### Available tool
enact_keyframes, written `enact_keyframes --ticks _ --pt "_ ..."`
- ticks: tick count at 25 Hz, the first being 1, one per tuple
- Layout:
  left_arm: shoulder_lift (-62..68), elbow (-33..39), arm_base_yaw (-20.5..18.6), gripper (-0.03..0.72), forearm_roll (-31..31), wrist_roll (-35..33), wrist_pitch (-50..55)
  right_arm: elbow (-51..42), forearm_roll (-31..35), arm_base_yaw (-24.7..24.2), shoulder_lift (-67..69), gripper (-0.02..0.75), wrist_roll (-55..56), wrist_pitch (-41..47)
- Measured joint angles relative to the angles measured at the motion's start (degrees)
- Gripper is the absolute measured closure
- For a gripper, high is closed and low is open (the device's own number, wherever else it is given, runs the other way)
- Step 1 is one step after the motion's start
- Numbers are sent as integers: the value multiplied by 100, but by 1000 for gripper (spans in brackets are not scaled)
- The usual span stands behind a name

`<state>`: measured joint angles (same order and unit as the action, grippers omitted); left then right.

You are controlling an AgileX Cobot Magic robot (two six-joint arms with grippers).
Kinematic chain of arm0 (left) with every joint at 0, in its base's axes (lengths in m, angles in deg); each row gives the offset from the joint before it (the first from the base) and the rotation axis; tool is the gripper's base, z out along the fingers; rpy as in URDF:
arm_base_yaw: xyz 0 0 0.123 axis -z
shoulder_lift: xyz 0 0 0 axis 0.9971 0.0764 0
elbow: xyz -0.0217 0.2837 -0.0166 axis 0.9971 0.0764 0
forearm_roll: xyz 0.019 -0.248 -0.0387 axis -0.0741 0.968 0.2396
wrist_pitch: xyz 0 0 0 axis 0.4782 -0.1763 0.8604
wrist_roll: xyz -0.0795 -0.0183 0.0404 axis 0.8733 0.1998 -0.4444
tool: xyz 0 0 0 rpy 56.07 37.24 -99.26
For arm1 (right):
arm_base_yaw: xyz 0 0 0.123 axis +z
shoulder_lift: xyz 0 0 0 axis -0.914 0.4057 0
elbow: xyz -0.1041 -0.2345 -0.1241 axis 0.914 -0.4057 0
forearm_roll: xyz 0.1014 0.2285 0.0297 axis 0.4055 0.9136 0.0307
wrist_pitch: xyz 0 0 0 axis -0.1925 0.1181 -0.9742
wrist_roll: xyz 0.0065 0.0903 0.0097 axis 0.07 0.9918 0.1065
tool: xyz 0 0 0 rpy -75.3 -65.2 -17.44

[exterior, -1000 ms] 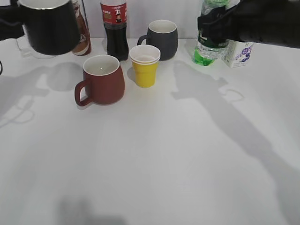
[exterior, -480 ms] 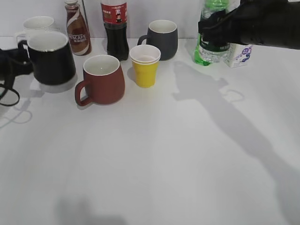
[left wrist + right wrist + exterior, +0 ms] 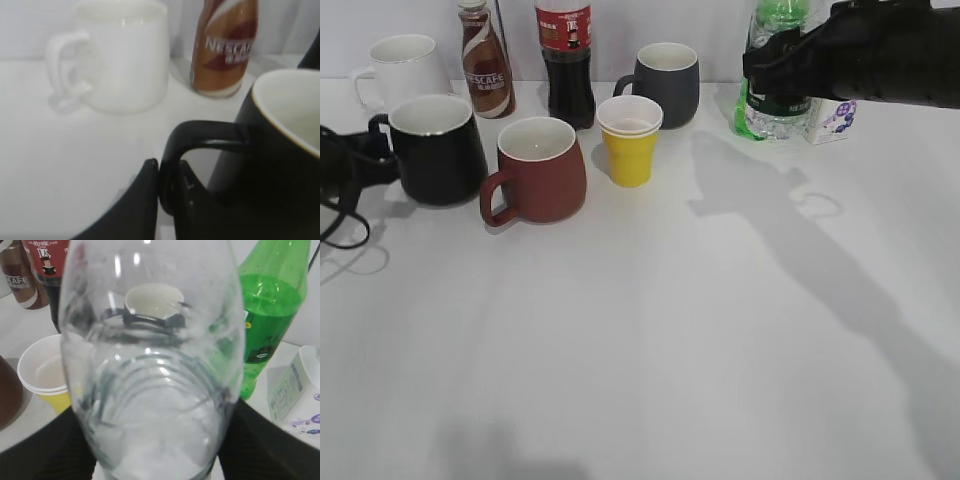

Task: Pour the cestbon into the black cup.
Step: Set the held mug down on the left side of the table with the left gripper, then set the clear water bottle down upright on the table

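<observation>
1. The left gripper point(image 3: 159, 192) sits at the seven o'clock edge of the left wrist view, its two dark fingers clamped on the loop handle of the wide glossy black cup with a white inside point(image 3: 280, 150); the handle passes between the fingers.
2. In the exterior view that left gripper point(image 3: 365, 165) is at nine o'clock, and the black cup point(image 3: 438, 150) is held upright just above the white table point(image 3: 650, 330), just beside the brown-red mug point(image 3: 537, 168) at its three o'clock.
3. At the cup's twelve o'clock stand a white ceramic mug point(image 3: 402, 62) and a brown Nescafe coffee bottle point(image 3: 485, 62), both apart from it.
4. The right gripper point(image 3: 778, 72), at one o'clock in the exterior view, is closed around the clear plastic cestbon water bottle point(image 3: 767, 100), which is held upright in the air, clear of the table.
5. In the right wrist view the cestbon bottle point(image 3: 150, 360) fills the middle, with the dark fingers point(image 3: 50, 450) showing at its lower sides.
6. A bright green soda bottle point(image 3: 272, 310) stands behind it at two o'clock, and a small white carton point(image 3: 830, 118) sits just at its three o'clock.
7. Towards nine o'clock from the cestbon are a matte dark grey mug point(image 3: 665, 82), a yellow paper cup with a white cup nested inside point(image 3: 629, 140), and a dark cola bottle with a red label point(image 3: 566, 62).
</observation>
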<state>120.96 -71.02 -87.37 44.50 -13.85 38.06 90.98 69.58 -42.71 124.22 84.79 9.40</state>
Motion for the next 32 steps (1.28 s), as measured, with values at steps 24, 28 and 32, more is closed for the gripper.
enact_keyframes --ticks 24,28,32 --pt "-440 1283 -24 391 187 59 -1147 -455 101 -95 95 272 18 -636" --pt "-1021 1587 -24 390 316 24 -1104 -811 310 -340 603 272 20 -1352" --pt "-1563 1827 -24 390 335 19 -1055 -866 369 -429 1180 272 101 -1940"
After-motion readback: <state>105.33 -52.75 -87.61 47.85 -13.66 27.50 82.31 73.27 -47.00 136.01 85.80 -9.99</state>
